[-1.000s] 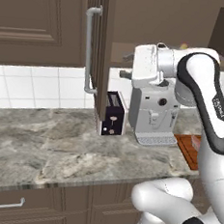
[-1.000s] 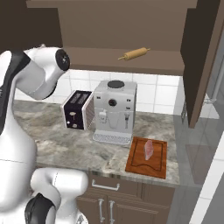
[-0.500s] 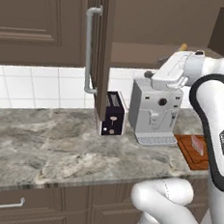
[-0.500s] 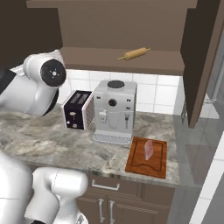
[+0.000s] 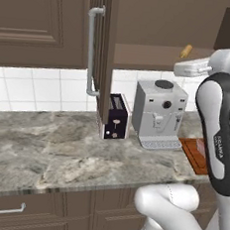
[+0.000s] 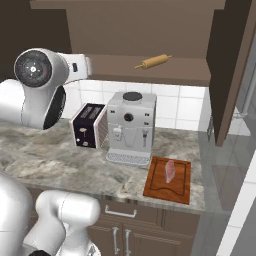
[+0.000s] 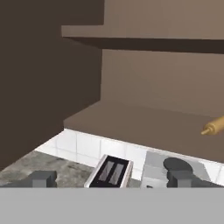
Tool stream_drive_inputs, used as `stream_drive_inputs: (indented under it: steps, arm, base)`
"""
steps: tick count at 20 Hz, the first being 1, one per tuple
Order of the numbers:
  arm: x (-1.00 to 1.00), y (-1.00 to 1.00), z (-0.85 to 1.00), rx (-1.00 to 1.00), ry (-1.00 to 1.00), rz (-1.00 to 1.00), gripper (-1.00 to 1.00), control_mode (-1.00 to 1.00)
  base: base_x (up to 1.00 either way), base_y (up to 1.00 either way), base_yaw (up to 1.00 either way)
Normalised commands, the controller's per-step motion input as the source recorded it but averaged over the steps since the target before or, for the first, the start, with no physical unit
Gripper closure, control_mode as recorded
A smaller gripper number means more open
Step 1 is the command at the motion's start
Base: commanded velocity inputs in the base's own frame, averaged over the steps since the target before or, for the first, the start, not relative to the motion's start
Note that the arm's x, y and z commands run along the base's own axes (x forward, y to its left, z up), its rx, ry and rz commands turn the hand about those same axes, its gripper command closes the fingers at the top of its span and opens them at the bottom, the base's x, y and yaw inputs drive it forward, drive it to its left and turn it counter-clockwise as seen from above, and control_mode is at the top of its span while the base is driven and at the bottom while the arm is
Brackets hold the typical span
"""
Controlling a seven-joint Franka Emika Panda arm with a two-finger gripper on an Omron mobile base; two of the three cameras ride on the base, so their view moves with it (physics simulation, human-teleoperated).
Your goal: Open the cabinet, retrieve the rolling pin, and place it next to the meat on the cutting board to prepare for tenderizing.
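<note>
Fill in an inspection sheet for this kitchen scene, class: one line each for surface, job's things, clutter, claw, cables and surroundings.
Surface: grey marbled stone counter, bare in front of the appliances.
Job's things: dark brown wooden wall cabinet with doors open; small tan wooden rolling pin lying on its lower shelf; thin pale pink meat slab on the flat reddish-brown cutting board, right of the coffee machine.
Clutter: black-and-white toaster; grey boxy coffee machine.
Claw: claw open, empty, facing the shelf, left of the pin.
Cables: nothing seen.
Surroundings: white tiled wall; brown lower drawers.
</note>
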Motion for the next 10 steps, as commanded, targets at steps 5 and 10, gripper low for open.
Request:
stream_drive_inputs:
  steps: [5,10]
  arm:
    - [-0.02,-0.43,0.01,0.0,0.09,-0.43,-1.0,-1.0]
    - [0.0,-0.23,0.0,-0.04,0.01,-0.17,-1.0,-1.0]
  base:
    - [0.0,0.0,0.0]
    - [0.0,0.0,0.0]
